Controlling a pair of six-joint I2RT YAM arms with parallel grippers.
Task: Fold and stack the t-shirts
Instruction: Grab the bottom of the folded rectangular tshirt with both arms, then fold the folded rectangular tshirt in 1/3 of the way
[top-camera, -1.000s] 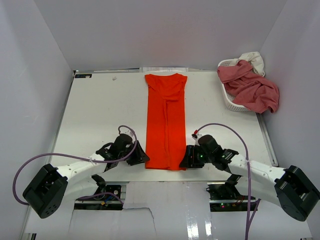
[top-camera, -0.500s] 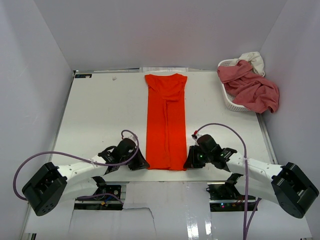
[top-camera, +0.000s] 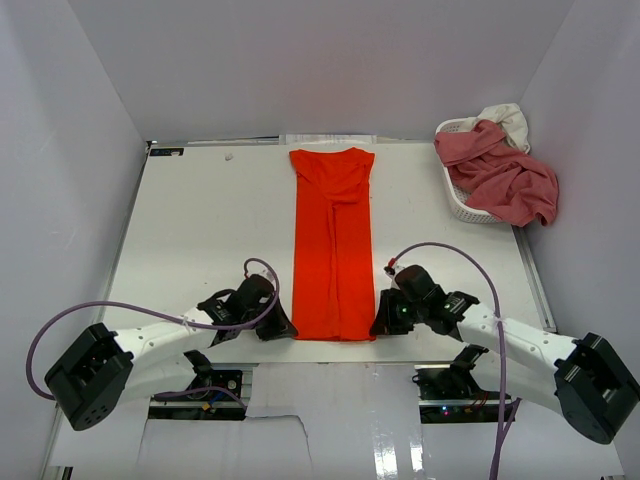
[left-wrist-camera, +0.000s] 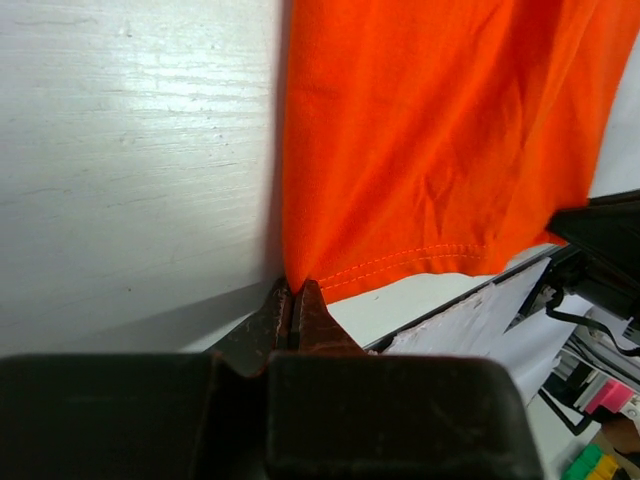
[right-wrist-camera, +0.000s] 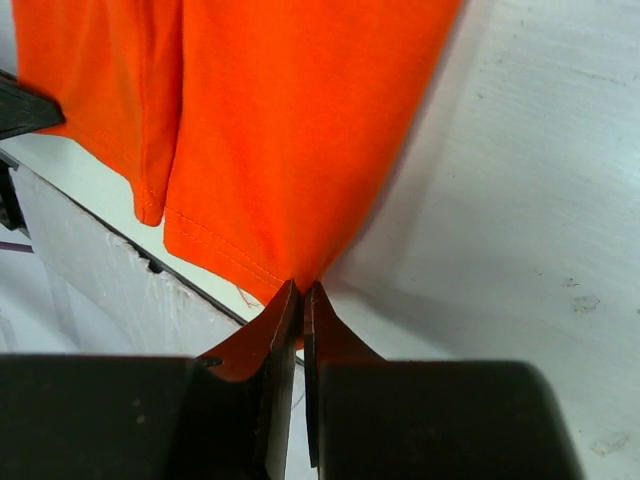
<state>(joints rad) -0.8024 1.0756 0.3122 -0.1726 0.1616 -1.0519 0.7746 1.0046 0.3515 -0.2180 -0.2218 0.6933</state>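
The orange shirt (top-camera: 333, 245) lies as a long folded strip down the middle of the counter (top-camera: 200, 220), hem toward the arms. The left end effector (left-wrist-camera: 295, 292) is pressed together on the hem's left corner, and the right end effector (right-wrist-camera: 302, 292) pinches the right corner the same way. Both bites look shallow, catching only the tip of the cloth. A corner may slip free on lifting, or only the top layer may rise and the side folds spill open. Uneven pulling would skew the strip. The pink shirt (top-camera: 500, 175) and cream shirt (top-camera: 505, 115) sit in the basket (top-camera: 462, 207).
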